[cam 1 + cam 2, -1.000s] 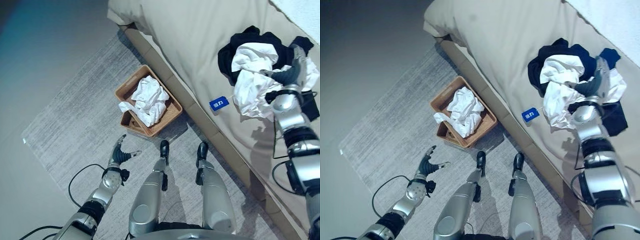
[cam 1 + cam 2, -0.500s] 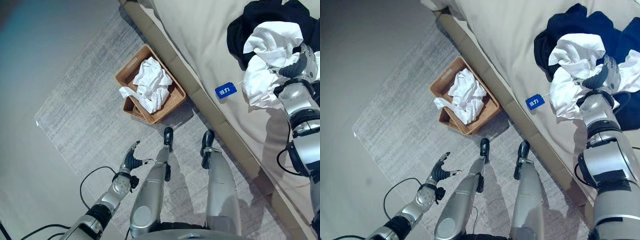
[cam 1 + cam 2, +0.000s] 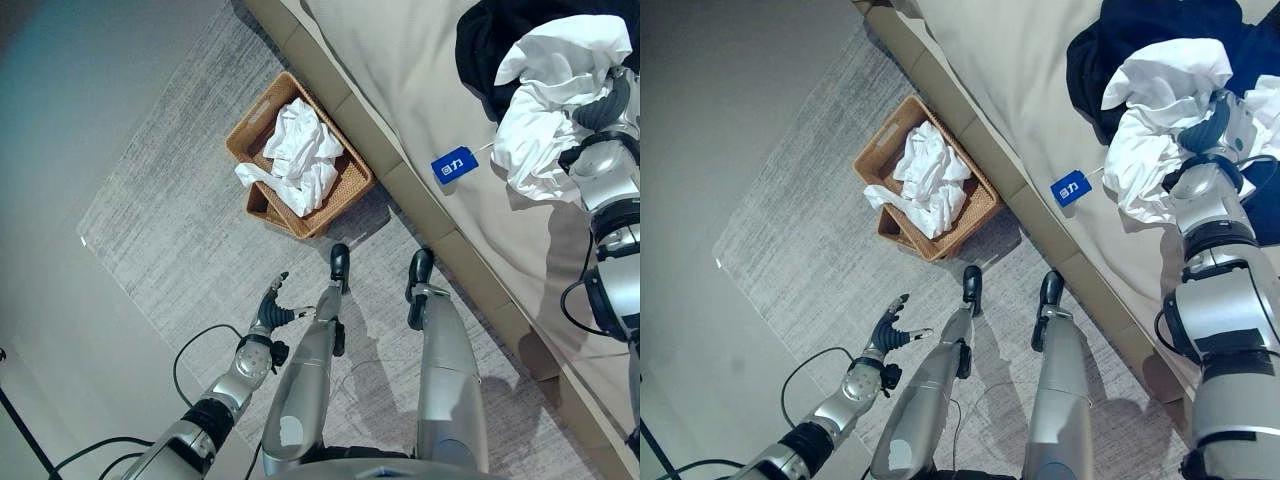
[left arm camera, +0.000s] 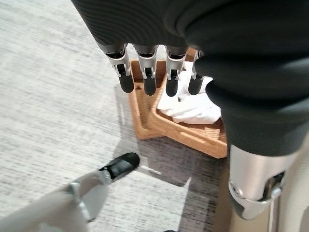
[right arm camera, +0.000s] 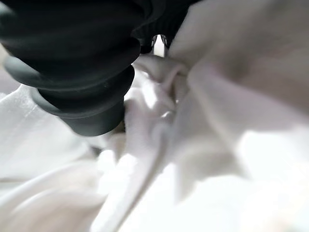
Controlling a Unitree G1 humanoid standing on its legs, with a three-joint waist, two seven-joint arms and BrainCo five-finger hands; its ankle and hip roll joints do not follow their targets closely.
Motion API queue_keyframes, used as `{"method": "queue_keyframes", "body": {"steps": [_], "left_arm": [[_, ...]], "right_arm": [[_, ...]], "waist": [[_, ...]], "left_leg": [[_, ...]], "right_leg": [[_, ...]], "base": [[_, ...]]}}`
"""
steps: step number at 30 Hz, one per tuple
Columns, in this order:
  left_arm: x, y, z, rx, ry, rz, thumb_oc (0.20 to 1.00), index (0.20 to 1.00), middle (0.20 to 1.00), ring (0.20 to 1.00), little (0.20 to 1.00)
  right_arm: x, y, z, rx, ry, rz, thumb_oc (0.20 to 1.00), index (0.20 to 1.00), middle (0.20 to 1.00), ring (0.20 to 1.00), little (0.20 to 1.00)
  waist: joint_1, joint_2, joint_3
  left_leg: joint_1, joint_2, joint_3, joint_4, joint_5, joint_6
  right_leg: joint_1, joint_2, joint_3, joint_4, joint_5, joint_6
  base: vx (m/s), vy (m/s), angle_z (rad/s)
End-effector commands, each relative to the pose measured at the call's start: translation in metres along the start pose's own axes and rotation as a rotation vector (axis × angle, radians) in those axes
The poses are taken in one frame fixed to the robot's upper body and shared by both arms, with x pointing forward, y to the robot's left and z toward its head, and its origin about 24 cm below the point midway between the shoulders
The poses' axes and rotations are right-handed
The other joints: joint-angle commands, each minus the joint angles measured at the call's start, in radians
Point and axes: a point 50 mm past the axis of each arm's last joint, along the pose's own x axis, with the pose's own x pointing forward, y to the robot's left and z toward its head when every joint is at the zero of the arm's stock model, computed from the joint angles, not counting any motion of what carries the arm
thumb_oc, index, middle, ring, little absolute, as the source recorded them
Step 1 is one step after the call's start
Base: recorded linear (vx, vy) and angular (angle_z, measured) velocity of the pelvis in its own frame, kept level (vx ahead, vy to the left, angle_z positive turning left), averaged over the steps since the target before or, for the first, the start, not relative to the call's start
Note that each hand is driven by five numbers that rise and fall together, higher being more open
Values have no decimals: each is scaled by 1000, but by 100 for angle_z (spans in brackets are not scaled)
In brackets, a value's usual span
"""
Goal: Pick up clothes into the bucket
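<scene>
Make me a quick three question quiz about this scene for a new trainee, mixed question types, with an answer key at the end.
1. True or false: the wicker basket on the rug already holds a white garment.
2. Where does the blue tag lie? A) on the bed B) in the basket C) on the rug
3. Fill in: the right hand is at the white garment on the bed, which lies beside a pile of ____ clothes.

Key: 1 true; 2 A; 3 dark.

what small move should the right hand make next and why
Probably lift the white shirt off the bed and swing it toward the basket. The right hand is buried in that shirt, and the basket on the rug holds white clothes.
</scene>
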Motion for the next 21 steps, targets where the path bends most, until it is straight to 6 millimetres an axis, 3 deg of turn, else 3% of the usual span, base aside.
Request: {"method": "queue_keyframes", "body": {"steps": [1,5,8,14,18,21], "left_arm": [[9,10,4,20,-6,60,1000,1000,1000,1000,1000],[9,15,1,33,0,91,1000,1000,1000,1000,1000],[8,21,-3,41,9,113,1000,1000,1000,1000,1000],[7,30,-8,49,20,156,1000,1000,1000,1000,1000],[7,36,-8,60,18,194,1000,1000,1000,1000,1000],[6,39,-11,66,23,213,1000,1000,1000,1000,1000]], "right_arm": [[-10,24,2,-61,-32,83,200,200,200,200,200],[-6,14,35,34,-157,7,200,200,200,200,200],[-2,-8,64,123,-265,-93,200,200,200,200,200],[-6,-80,110,382,-474,-438,200,200,200,200,200],[-23,-122,122,508,-587,-703,200,200,200,200,200],[-33,-139,122,551,-631,-843,200,200,200,200,200]], "waist": [[-9,-24,27],[-27,-56,27],[-42,-83,27],[-64,-114,27],[-69,-123,27],[-70,-126,27]], "left_leg": [[62,11,-16,14,-43,7],[71,16,-4,22,-53,7],[84,20,8,30,-63,7],[114,18,20,44,-82,12],[125,12,26,53,-89,17],[137,10,32,57,-100,20]], "right_leg": [[109,-2,27,-136,89,84],[128,9,39,-166,107,89],[143,17,50,-183,118,94],[184,18,64,-201,122,100],[205,18,71,-222,138,103],[222,16,73,-233,137,108]], "base": [[3,13,-6],[-4,17,-14],[-9,41,-17],[-23,48,-12],[-22,47,-11],[-32,35,-8]]}}
